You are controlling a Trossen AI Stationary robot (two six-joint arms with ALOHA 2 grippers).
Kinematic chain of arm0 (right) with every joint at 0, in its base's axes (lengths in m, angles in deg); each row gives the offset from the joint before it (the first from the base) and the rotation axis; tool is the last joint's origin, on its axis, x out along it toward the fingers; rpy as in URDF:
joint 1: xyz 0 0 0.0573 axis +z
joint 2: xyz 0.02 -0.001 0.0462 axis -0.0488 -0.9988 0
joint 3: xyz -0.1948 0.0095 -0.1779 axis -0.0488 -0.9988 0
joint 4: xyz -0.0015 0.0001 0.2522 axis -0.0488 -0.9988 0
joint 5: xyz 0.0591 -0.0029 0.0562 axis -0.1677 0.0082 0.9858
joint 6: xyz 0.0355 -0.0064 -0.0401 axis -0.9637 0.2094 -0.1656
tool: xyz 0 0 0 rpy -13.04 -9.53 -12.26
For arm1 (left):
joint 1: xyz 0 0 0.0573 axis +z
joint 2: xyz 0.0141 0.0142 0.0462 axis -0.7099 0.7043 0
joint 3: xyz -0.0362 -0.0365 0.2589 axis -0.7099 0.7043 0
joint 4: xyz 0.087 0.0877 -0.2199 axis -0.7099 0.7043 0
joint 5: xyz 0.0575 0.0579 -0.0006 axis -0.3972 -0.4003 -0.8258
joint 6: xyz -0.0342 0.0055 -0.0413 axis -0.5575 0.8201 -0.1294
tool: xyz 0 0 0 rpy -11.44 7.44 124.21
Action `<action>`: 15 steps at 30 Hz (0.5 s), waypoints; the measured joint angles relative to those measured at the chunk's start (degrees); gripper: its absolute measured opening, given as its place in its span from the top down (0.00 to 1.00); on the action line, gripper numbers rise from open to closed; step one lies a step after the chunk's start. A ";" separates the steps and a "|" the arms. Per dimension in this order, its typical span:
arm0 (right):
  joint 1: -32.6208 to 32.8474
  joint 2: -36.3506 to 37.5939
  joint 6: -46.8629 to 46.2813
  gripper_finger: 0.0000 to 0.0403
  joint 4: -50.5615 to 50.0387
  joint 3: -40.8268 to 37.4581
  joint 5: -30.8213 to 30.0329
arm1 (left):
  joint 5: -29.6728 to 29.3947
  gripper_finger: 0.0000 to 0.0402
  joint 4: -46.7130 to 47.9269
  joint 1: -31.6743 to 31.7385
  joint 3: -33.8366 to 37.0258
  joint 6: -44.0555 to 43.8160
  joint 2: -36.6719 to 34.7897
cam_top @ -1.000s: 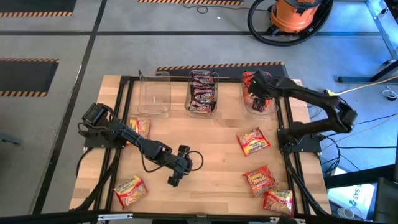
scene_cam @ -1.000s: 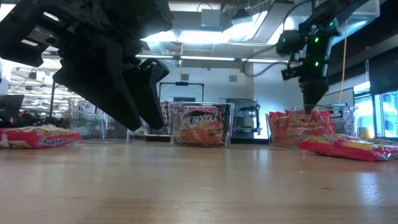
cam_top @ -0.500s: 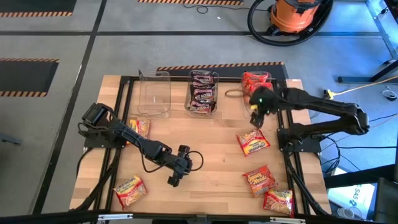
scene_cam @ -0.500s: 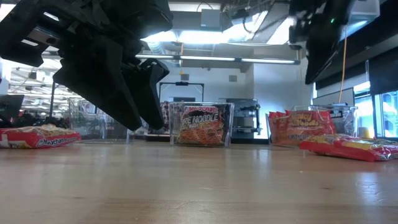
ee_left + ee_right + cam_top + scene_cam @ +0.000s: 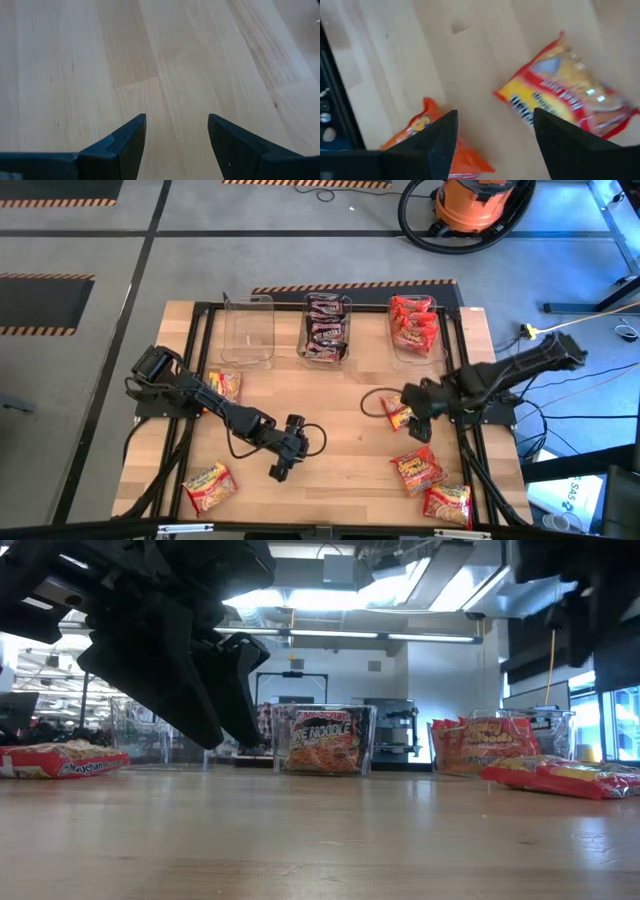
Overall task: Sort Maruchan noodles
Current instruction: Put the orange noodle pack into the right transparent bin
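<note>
**High view: two tubs filled, five packets still loose on the counter**

High view shows the sorting partly done. Three clear tubs stand in a row at the upper middle of the frame. The left tub (image 5: 248, 330) looks empty, the middle tub (image 5: 327, 328) holds dark packets, and the right tub (image 5: 414, 330) holds bright red packets.

Five red-orange and yellow packets remain on the counter (image 5: 340, 410). On the left side, one packet (image 5: 225, 385) lies just below the empty tub, partly under the left arm, and another (image 5: 207, 485) lies at the lower left. On the right side, one packet (image 5: 398, 416) sits beneath the right gripper (image 5: 420, 430), and two more (image 5: 420, 468) (image 5: 447, 503) lie toward the lower right corner. The right wrist view shows one of these, an orange packet (image 5: 417, 125), near that gripper.

The right gripper passes well above a packet with fingers spread wide and nothing between them; by the look of it, the orange packet toward the lower right is the next pick. The left gripper (image 5: 279, 470) waits at the lower centre over bare wood, also wide and empty.

A black frame borders the counter, and the right arm's cable (image 5: 372, 402) loops beside the packet. An orange shop vacuum (image 5: 470, 205) stands on the floor at the upper right, well clear. Nothing blocks the path to the tubs.
</note>
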 joint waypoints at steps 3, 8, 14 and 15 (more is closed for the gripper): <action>5.14 0.02 -7.48 0.41 3.43 -2.00 0.06 | 0.00 0.48 -0.02 0.02 0.00 -0.55 0.00; 13.07 -1.46 -17.47 0.41 13.01 -7.68 3.62 | 0.00 0.48 -0.09 0.04 0.00 -0.55 0.00; 20.41 -5.99 -28.87 0.41 19.42 -9.64 6.98 | 0.00 0.48 -0.23 0.04 0.00 -0.65 0.00; 21.26 -6.73 -30.20 0.41 20.44 -9.64 6.96 | 0.00 0.48 -0.24 0.04 0.00 -0.70 0.00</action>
